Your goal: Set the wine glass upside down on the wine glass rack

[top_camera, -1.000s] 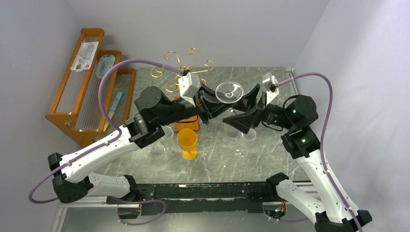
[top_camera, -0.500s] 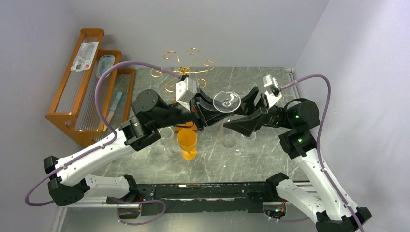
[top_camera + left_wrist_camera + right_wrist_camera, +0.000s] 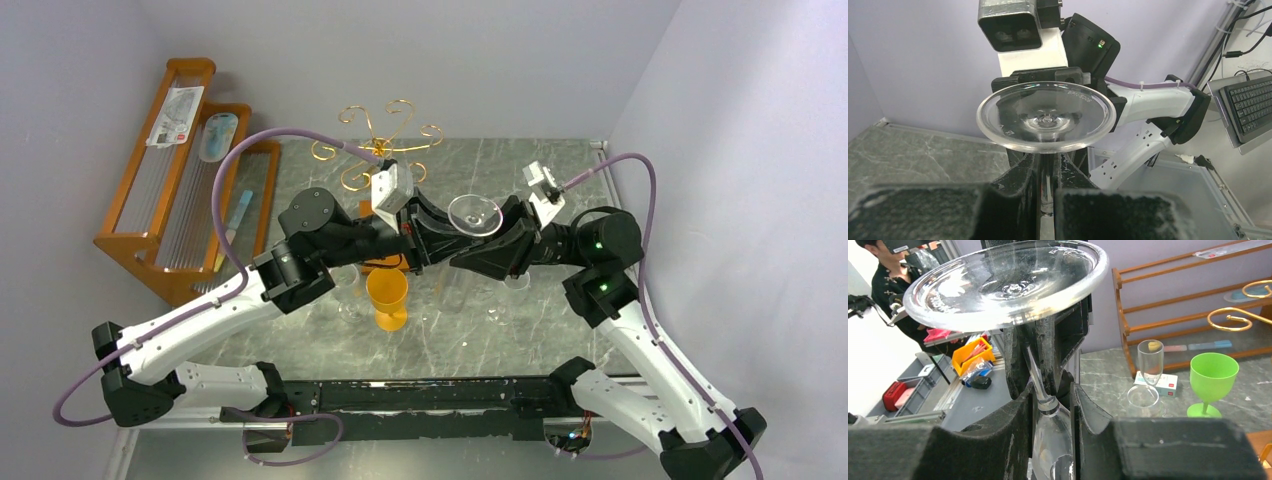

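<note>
Raised moulded lettering runs along the clear, round foot of the wine glass (image 3: 1045, 116), near one o'clock and again near eight o'clock on the disc. The characters are too faint to read. Nothing else is legible.

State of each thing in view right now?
wine glass: inverted, foot up, held in the air
left gripper: shut on the stem
right gripper: fingers flank the stem, grip unclear
wine glass rack: upright, no glass seen on it
orange goblet: upright
green goblet: upright
clear flute: upright
</note>
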